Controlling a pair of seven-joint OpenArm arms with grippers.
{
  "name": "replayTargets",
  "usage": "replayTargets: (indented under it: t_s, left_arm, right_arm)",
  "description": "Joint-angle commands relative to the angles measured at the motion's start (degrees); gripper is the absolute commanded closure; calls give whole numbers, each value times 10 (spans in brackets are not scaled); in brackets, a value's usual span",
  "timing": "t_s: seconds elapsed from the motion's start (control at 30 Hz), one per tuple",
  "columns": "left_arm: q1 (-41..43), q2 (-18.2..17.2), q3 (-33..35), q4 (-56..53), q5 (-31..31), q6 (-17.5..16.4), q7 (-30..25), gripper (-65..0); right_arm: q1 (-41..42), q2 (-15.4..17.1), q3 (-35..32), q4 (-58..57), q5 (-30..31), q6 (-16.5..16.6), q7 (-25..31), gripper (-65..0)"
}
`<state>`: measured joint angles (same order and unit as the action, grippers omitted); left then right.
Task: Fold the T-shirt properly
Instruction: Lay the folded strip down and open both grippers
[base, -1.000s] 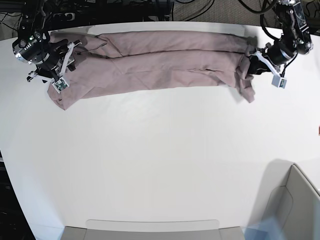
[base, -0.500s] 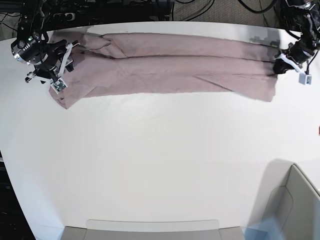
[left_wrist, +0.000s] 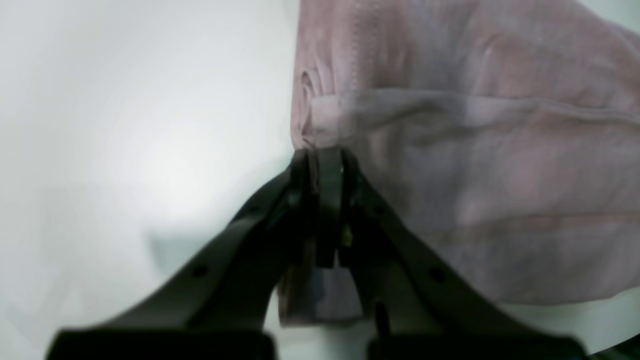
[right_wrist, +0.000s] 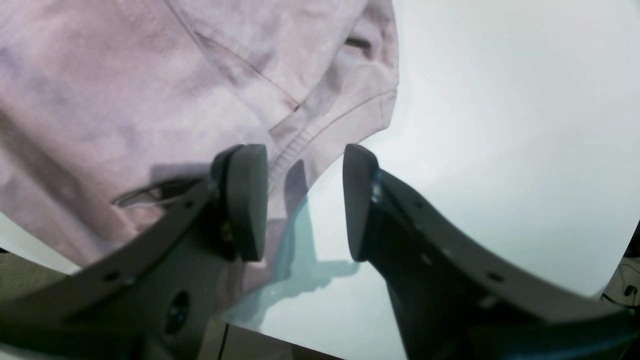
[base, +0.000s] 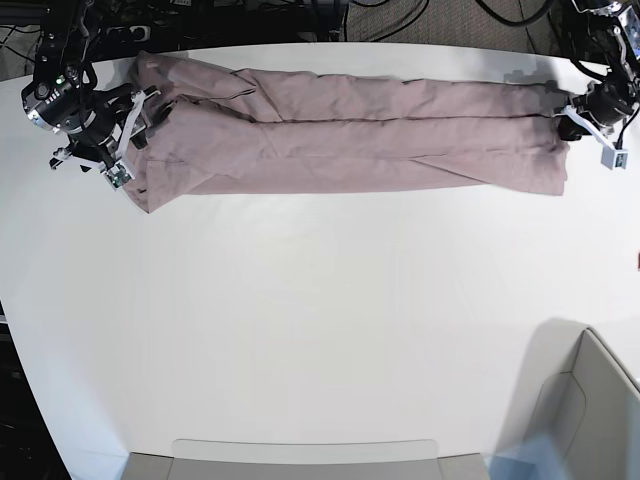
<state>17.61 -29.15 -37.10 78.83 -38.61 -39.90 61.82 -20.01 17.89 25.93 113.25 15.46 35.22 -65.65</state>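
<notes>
Mauve T-shirt (base: 360, 135) stretched between grippers — left gripper (left_wrist: 325, 165) pinching its edge, right gripper (right_wrist: 302, 200) spread (hovering over cloth).

Showing soft matt cotton cloth on the T-shirt (base: 350, 135), faintly mottled with stitched hems; looking smooth, slightly glossy white on the table (base: 320, 320); appearing matt black plastic on the right gripper (right_wrist: 302, 200) fingers (right_wrist: 245, 200)

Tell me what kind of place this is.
Likely a robotics lab bench: a bare white table, a T-shirt stretched between the left gripper and right gripper, and cables trailing behind.
</notes>
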Motion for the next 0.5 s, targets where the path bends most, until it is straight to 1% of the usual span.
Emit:
replayTargets:
  t_s: [0.0, 0.1, 0.17, 0.3, 0.47]
  left_arm:
    - [0, -7, -29, 30, -4, -1, 6, 0]
    - [0, 11, -72, 92, -4, -1, 44, 0]
    - [0, 22, -80, 136, -4, -1, 73, 0]
    - [-1, 42, -80, 203, -4, -1, 103, 0]
    - [1, 91, -68, 272, -5, -1, 129, 0]
  right_arm:
    - [3, 8, 5, 11, 3, 6, 5, -249]
    - [4, 8, 5, 11, 3, 6, 5, -249]
    - [4, 8, 5, 11, 3, 6, 5, -249]
    - [4, 8, 5, 11, 3, 6, 5, -249]
    - [4, 8, 5, 10, 3, 6, 5, -249]
